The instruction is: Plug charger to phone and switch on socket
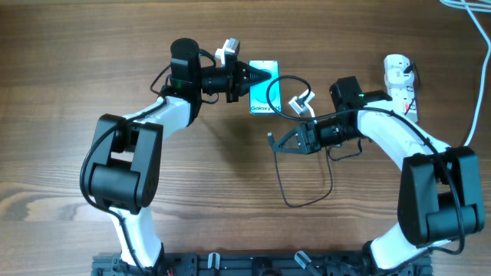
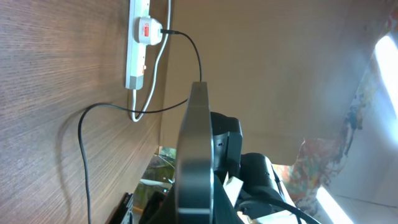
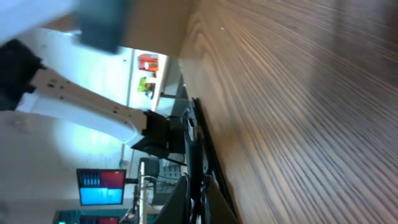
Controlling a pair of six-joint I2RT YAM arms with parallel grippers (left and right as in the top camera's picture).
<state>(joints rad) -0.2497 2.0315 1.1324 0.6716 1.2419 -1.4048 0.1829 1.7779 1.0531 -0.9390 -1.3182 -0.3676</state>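
The phone [image 1: 265,96], with its teal screen facing up, is held up above the table's upper middle. My left gripper [image 1: 258,78] is shut on its left end. In the left wrist view the phone [image 2: 196,143] shows edge-on between the jaws [image 2: 196,214]. My right gripper [image 1: 278,142] sits just below and right of the phone, shut on the charger, a thin black cable [image 1: 303,201]. The plug end points toward the phone. In the right wrist view the jaws [image 3: 196,202] pinch the dark cable [image 3: 193,162]. The socket [image 1: 400,80] lies at the far right with a white plug in it, and it also shows in the left wrist view [image 2: 139,43].
The black cable loops across the table below my right arm and runs up to the socket. A thick white cord [image 1: 477,54] runs along the table's right edge. A blurred dark shape [image 3: 102,25] sits at the top left of the right wrist view.
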